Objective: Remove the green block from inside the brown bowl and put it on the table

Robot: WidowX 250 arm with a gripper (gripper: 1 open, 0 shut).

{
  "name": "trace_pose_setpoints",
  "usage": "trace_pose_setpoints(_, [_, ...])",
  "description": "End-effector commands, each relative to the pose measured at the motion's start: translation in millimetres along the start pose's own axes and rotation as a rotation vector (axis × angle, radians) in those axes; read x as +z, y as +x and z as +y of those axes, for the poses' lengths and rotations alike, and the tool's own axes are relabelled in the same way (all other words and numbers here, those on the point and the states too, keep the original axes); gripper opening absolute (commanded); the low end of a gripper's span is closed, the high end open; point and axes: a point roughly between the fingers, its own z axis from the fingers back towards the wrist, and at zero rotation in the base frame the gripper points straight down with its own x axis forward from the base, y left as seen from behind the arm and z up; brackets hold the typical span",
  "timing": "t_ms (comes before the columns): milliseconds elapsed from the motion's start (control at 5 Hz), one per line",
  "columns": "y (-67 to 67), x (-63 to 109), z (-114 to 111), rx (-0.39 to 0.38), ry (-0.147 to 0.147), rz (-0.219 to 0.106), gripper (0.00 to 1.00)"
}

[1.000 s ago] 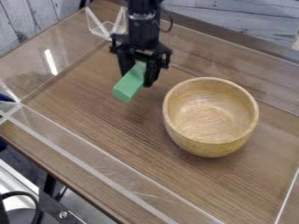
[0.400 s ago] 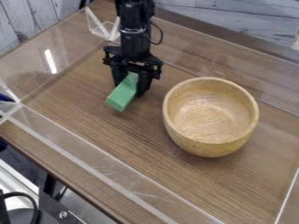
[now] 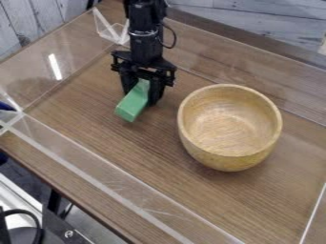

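one second back the green block (image 3: 132,104) hung tilted in the air, clear of the wood; now its lower end sits on the table (image 3: 114,162), just left of the brown bowl (image 3: 230,125) and apart from its rim. the arm dropped with it, and between the last two looks nothing has shifted. bowl is empty, grain showing all the way down.

meaning for the task: block is out and down on the tabletop, so the carry looks finished and only the let-go and retreat seem left.

gripper (image 3: 144,92): pointing straight down, jaws part-spread to about the width of the bar, black fingers (image 3: 158,88) flanking the upper end of the block. reads as a grip not yet released, though the view is small and dark there, so whether the pads press or merely touch is hard to say. block leans a little, upper end up between the jaws, lower end toward the near-left.
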Motion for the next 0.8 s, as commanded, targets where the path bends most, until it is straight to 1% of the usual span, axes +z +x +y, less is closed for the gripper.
trace_pose_setpoints(0, [5.2,28.1,5.4,0.015,0.005,-0.085,0.0])
trace_pose_setpoints(400, [4.1,29.8,6.6,0.021,-0.005,-0.087,0.0])
trace_pose_setpoints(600, [4.6,27.3,8.0,0.025,-0.005,-0.085,0.0])
